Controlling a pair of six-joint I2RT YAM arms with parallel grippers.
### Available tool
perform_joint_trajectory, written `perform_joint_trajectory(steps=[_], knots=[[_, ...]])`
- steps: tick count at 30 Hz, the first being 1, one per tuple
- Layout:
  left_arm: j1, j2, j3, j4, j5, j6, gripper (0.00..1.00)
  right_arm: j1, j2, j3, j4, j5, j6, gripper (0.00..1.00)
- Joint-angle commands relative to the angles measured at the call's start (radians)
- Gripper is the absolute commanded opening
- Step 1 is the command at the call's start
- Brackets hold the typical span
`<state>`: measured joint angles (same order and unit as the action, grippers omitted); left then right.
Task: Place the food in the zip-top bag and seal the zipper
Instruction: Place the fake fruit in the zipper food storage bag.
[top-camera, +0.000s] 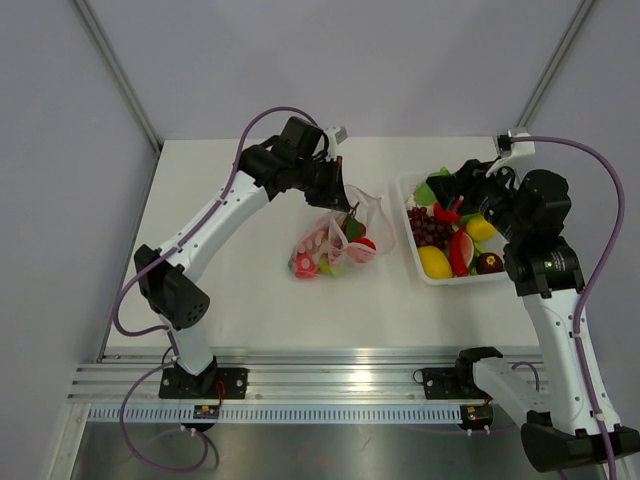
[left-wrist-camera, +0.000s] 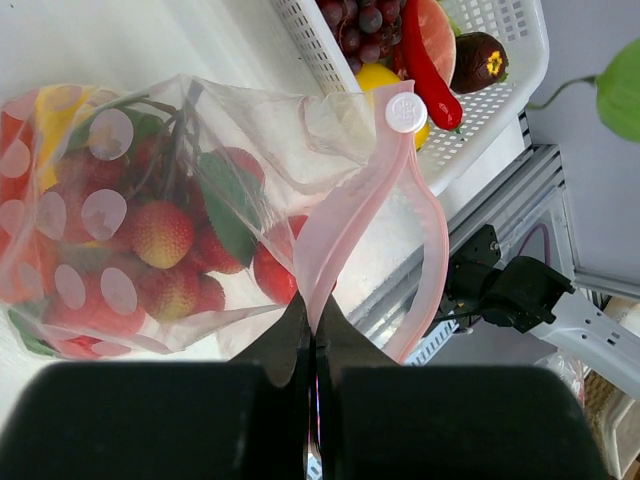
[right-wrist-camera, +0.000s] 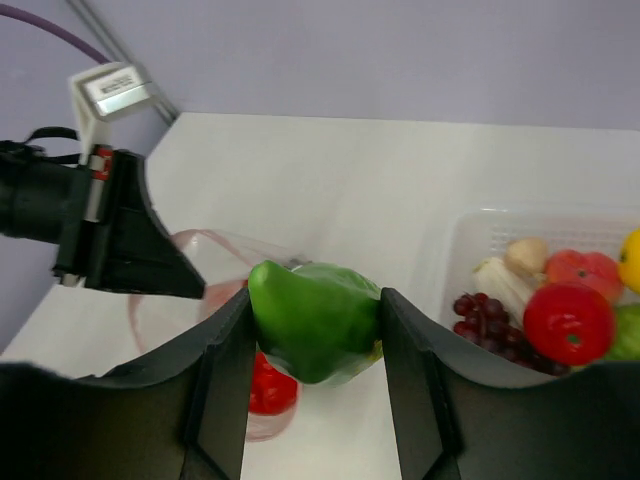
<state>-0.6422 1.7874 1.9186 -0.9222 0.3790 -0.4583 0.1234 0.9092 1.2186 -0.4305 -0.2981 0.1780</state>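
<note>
My left claw (left-wrist-camera: 313, 318) sits closest to the lens. Its jaws are pressed together on the pink zipper (left-wrist-camera: 345, 225), pinching one lip while the other lip bows away in a loop. Beyond it the zip-top bag (left-wrist-camera: 120, 150) is clear, crinkled and white-dotted, packed with lychees and other food. From above, I see it lying mid-way across the desk (top-camera: 250, 290), at 9 o'clock of the white tray (top-camera: 455, 281). Its long axis runs 7 to 1 o'clock, mouth raised toward 1. My right claw (right-wrist-camera: 315, 300) clamps a green pepper (right-wrist-camera: 320, 335) above the tray's 10 o'clock corner.
</note>
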Motion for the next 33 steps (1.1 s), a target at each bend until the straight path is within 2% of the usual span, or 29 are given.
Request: perform_joint_trajectory(steps=[1, 4, 9, 22, 23, 24, 25, 26, 27, 30, 33], knots=[[0.004, 0.012, 0.062, 0.06, 0.043, -0.02, 0.0, 0.016, 0.013, 0.019, 0.14, -0.145, 0.142, 0.1], [0.004, 0.024, 0.069, 0.062, 0.052, -0.026, 0.0, 0.09, 0.031, 0.012, 0.197, -0.13, 0.189, 0.1], [0.006, 0.027, 0.091, 0.051, 0.049, -0.029, 0.0, 0.28, 0.091, 0.032, 0.197, 0.002, 0.152, 0.1], [0.022, 0.001, 0.112, 0.039, 0.049, -0.031, 0.0, 0.395, 0.184, -0.097, 0.297, 0.051, 0.193, 0.1], [0.022, 0.0, 0.112, 0.039, 0.049, -0.031, 0.0, 0.428, 0.198, -0.097, 0.297, 0.059, 0.192, 0.13], [0.024, -0.002, 0.114, 0.04, 0.049, -0.034, 0.0, 0.442, 0.232, -0.09, 0.277, 0.076, 0.186, 0.21], [0.029, -0.002, 0.114, 0.04, 0.051, -0.034, 0.0, 0.456, 0.249, -0.076, 0.251, 0.086, 0.172, 0.38], [0.032, -0.002, 0.112, 0.04, 0.055, -0.033, 0.0, 0.47, 0.261, -0.042, 0.224, 0.102, 0.161, 0.5], [0.035, -0.005, 0.109, 0.039, 0.055, -0.033, 0.0, 0.473, 0.267, -0.031, 0.181, 0.137, 0.153, 0.7], [0.049, -0.014, 0.092, 0.042, 0.061, -0.026, 0.0, 0.473, 0.223, -0.013, 0.144, 0.226, 0.115, 0.88], [0.064, -0.023, 0.071, 0.054, 0.074, -0.026, 0.0, 0.473, 0.169, 0.022, 0.074, 0.337, 0.045, 0.93]])
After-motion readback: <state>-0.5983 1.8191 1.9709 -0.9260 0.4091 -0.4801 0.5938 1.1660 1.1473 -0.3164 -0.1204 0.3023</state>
